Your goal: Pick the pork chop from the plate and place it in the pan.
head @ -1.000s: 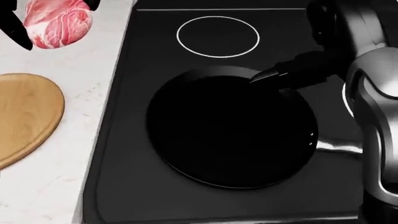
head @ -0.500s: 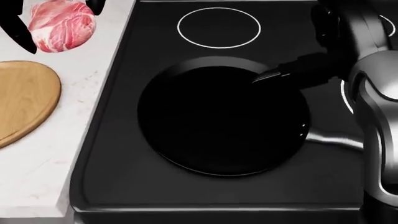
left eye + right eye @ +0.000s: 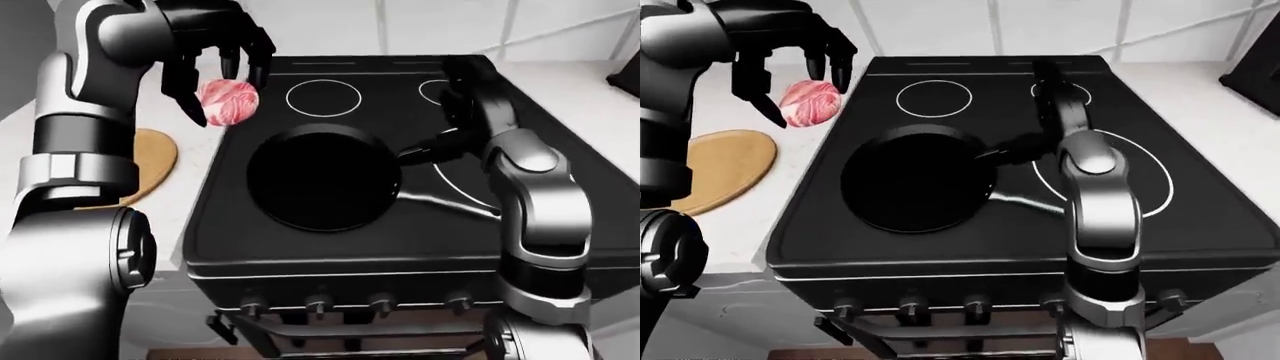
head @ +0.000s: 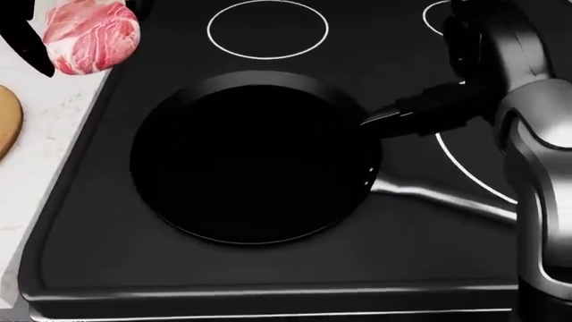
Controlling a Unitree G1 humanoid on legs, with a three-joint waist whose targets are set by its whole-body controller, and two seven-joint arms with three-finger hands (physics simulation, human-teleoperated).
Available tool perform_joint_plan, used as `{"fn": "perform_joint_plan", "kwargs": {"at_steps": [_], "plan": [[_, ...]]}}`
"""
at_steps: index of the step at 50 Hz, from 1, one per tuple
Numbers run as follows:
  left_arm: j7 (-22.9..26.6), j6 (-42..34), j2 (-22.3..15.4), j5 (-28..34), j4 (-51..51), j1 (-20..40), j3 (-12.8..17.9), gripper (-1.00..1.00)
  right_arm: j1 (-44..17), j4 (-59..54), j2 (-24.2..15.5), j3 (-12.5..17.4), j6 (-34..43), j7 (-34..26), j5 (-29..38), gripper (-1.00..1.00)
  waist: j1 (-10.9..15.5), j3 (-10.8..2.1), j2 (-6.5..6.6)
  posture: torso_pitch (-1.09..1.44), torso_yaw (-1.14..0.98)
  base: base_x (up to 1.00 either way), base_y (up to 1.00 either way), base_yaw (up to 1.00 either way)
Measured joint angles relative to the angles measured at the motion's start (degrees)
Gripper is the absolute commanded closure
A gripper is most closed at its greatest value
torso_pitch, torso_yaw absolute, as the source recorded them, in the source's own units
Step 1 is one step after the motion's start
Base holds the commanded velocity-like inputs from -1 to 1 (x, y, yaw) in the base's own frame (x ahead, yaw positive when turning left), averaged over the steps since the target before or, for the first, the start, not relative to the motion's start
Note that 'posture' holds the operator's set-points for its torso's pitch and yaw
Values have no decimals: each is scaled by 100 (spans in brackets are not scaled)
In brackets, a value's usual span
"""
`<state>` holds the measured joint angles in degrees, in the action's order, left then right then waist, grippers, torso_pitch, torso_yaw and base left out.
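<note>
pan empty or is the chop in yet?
Empty. The pan shows only bare black base; the pork chop hangs in the left hand, beside the stove.

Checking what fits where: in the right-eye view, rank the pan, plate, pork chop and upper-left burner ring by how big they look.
1. Pan
2. Plate, partly hidden by the arm, so unsure against the pan
3. Burner ring
4. Pork chop, held up nearer the camera in the left hand

Pan [image 4: 255, 157] interior bare, open from your left. Right hand [image 3: 425, 150] sits at pan's right rim, blocking that side.
</note>
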<state>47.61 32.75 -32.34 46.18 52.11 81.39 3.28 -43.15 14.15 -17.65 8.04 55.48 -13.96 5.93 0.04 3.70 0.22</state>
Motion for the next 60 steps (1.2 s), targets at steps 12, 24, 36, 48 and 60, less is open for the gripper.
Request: {"fn": "perform_joint_plan", "kwargs": {"at_steps": [12, 24, 36, 48, 60], "plan": [[-35, -55, -4, -10, -76, -41, 20, 98, 7, 53, -7, 25, -83, -30, -10, -100, 50, -92, -117, 0, 0, 0, -1, 0], [-95, -54, -47, -26, -116, 12, 66, 98, 43, 136, 35, -21, -93, -58, -36, -100, 68, -205, -34, 0, 0, 0, -26, 0], [-62, 3, 1, -3, 22, 3, -10, 97, 86, 4, -9, 19, -54, -15, 53, -100, -39, 19, 105, 0, 0, 0, 0, 0], [13, -150, 34, -73, -288, 3, 44, 97, 136, 80, 48, 27, -156, -38, 37, -100, 61, -107, -124, 0, 0, 0, 0, 0], [385, -662, 442, -253, -1638, -715, 37, 97, 176, 93, -28, 87, -119, -61, -12, -100, 54, -105, -105, 0, 0, 0, 0, 0]]}}
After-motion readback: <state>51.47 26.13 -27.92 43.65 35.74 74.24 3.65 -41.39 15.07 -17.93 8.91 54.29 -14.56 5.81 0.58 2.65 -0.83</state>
